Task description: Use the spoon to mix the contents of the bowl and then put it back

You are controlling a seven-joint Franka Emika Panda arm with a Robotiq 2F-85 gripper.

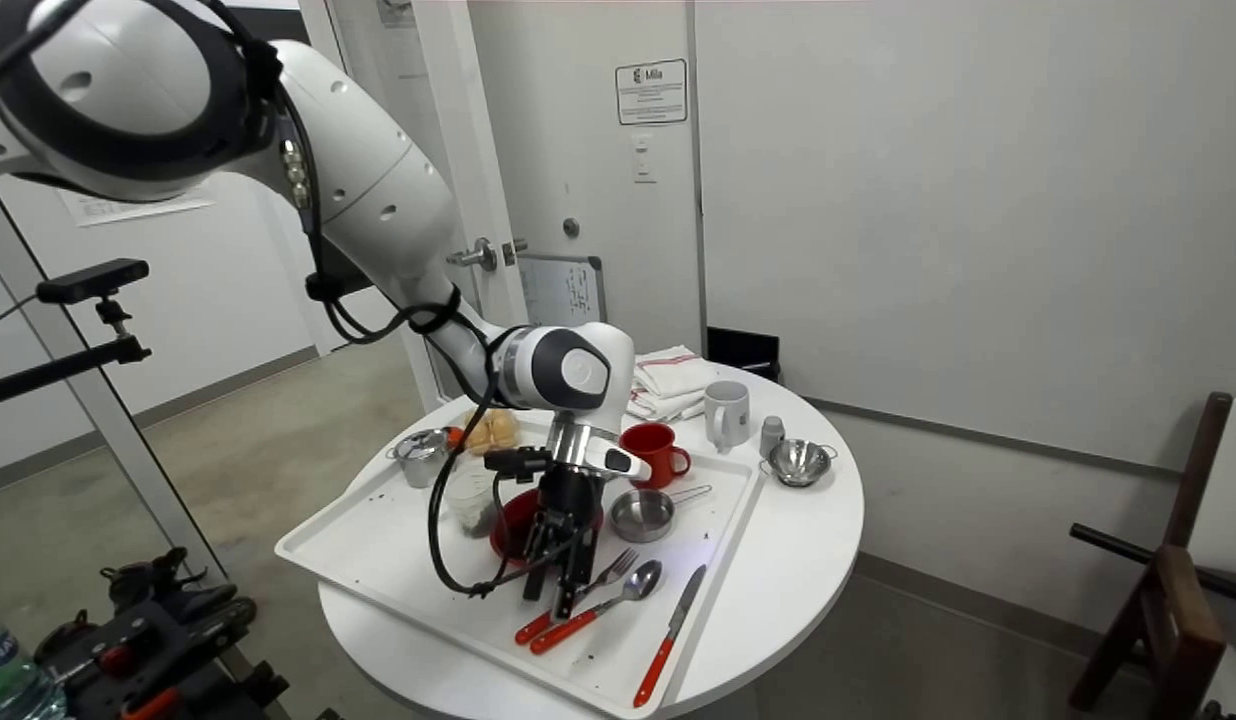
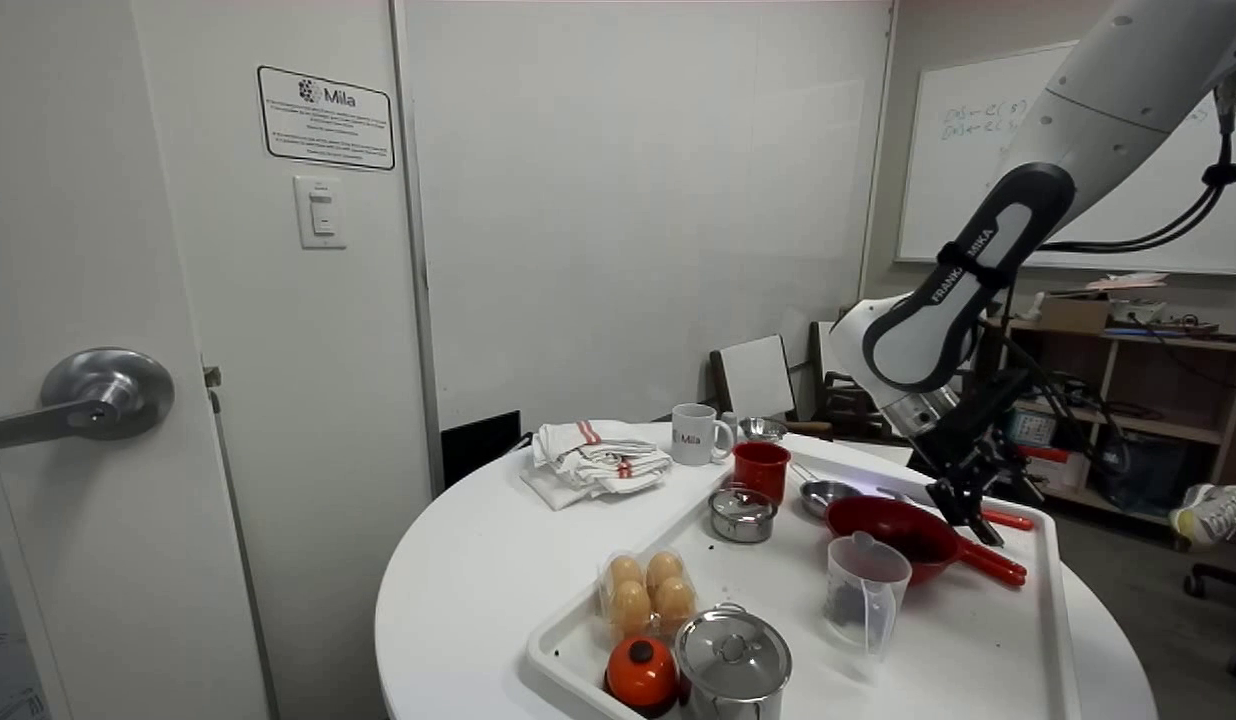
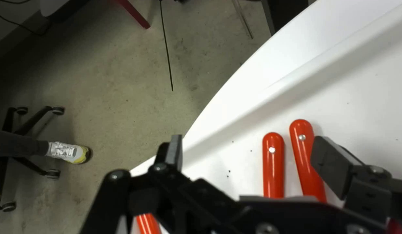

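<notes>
Leftmost among what concerns me, the measuring cup stands just beside the red bowl on the white tray, which rests on the bench. I cannot make out what the bowl holds, so nothing shows me whether the mixing is done.

Next comes my pincer, low over the tray, its jaws standing wide apart with nothing gripped. Then the fork, close by one jaw; touching or not, I cannot tell. Right of it lies the silver-headed, red-handled spoon, on the tray and out of the bowl, its handle showing between my jaws. Farther right is the knife.

By my judgement, either everything is left, starting with grasping the spoon, or it is already back and I need only withdraw.
</notes>
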